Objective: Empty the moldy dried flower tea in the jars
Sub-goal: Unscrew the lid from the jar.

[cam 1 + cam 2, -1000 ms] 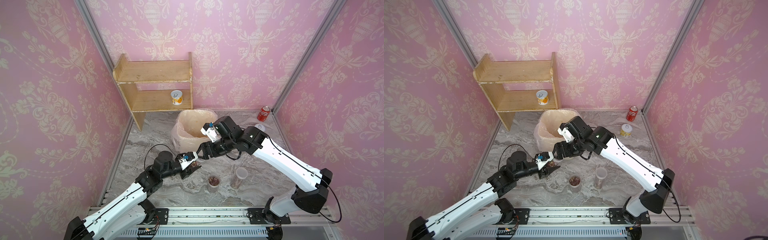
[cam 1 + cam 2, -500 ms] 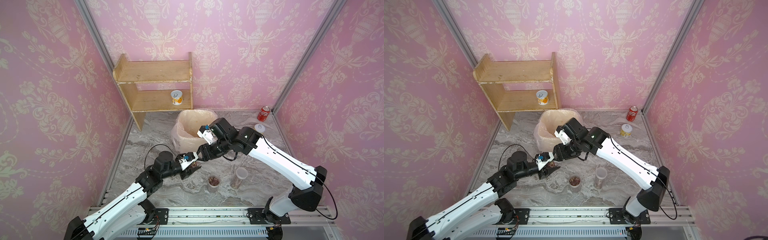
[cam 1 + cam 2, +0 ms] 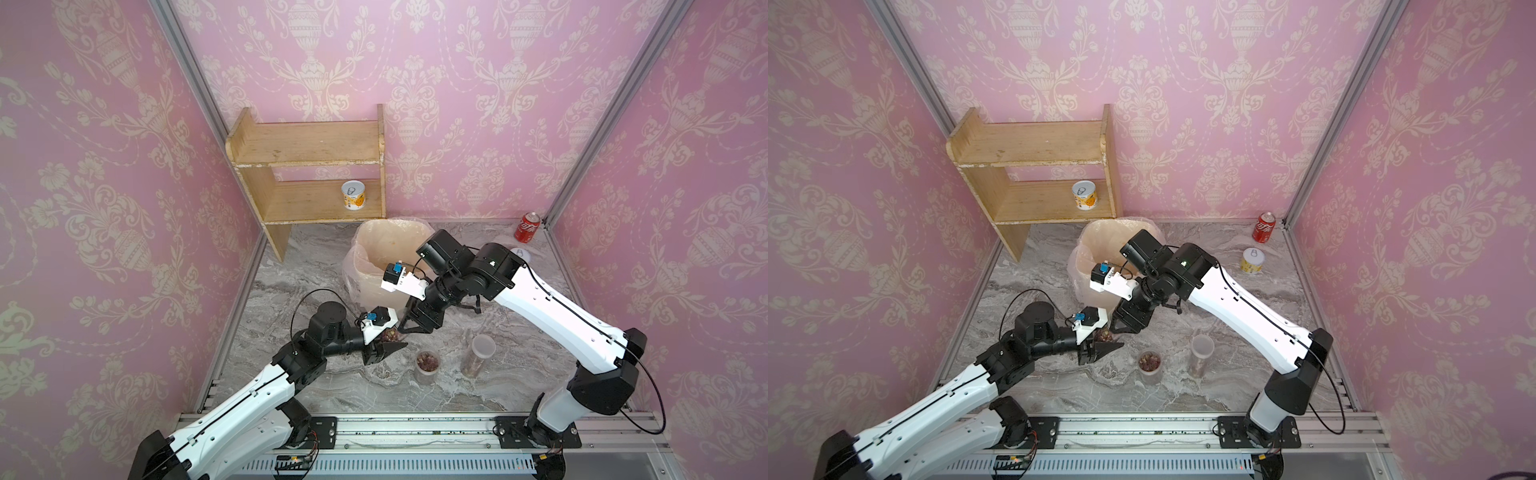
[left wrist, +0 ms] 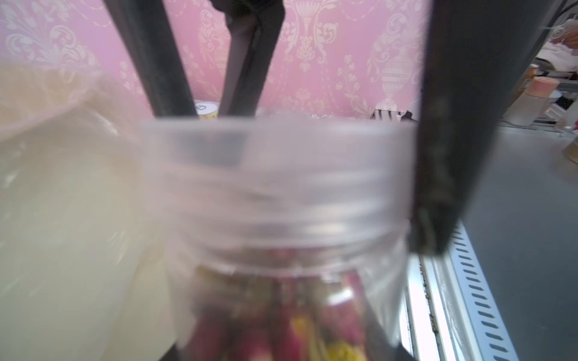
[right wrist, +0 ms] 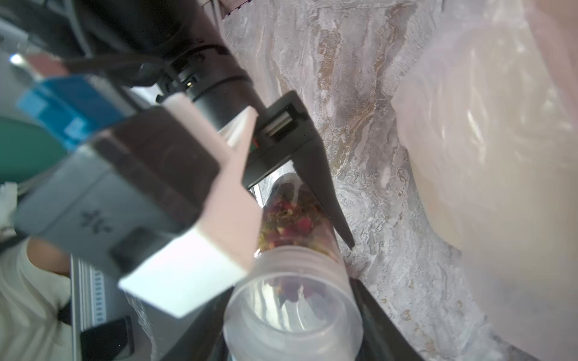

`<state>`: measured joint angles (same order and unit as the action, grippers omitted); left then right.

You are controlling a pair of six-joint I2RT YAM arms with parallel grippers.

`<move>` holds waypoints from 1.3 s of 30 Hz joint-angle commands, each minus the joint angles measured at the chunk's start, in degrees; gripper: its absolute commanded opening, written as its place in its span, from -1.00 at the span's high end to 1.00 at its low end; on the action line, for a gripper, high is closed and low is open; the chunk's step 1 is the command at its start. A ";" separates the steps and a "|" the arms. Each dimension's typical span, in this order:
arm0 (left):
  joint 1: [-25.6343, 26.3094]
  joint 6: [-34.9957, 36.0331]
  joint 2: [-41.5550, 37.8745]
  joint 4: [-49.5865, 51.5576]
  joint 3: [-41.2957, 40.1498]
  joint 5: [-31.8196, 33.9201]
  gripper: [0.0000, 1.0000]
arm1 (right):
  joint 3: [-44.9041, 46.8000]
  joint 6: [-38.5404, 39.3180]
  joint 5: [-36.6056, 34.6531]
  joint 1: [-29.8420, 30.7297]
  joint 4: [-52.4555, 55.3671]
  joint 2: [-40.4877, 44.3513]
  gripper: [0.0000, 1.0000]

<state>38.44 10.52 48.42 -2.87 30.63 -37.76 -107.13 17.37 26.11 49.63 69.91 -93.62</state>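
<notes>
Our left jaws clench a small jar (image 3: 389, 335) of tea (image 5: 289, 218), just beside the bin (image 3: 365, 286). Our right jaws squeeze its lid (image 5: 294, 312). The jar looks light, hard and slippery, so we should hold its body tight and twist the lid gently.

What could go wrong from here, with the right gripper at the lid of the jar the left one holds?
1. The left gripper pinches the smooth clear jar; twisting the lid may spin or slip it.
2. The jar is beside the bin, not over it, so freed tea could land on the table.
3. The right gripper works close to the open jar; a swing could knock it.
</notes>
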 commanded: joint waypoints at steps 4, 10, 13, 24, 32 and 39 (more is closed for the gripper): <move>0.37 -4.03 1.10 -6.06 -0.44 -10.13 0.88 | -6.86 27.45 2.06 0.47 5.84 -3.54 0.12; 0.34 -4.45 0.85 -6.70 -1.16 -10.18 0.88 | -7.92 30.24 3.18 0.52 5.84 -3.99 0.06; 0.38 -3.60 0.78 -5.68 -1.20 -7.35 0.88 | -6.54 29.36 3.62 0.54 3.82 -3.13 -0.08; 0.37 -2.74 -0.26 -5.35 -1.63 -4.41 0.89 | -1.60 29.30 3.63 0.52 -1.04 0.68 -0.18; 0.38 -1.93 -1.21 -6.16 -1.98 1.05 0.89 | -1.41 19.72 3.67 0.22 -3.44 1.48 -0.96; 0.40 1.34 -2.34 -4.24 -1.86 8.46 0.89 | 9.33 -3.84 2.84 -0.97 -16.84 13.52 -0.98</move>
<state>38.50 9.08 47.07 -7.64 29.02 -33.85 -100.57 27.29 29.32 49.25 60.25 -86.06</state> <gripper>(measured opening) 0.564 0.993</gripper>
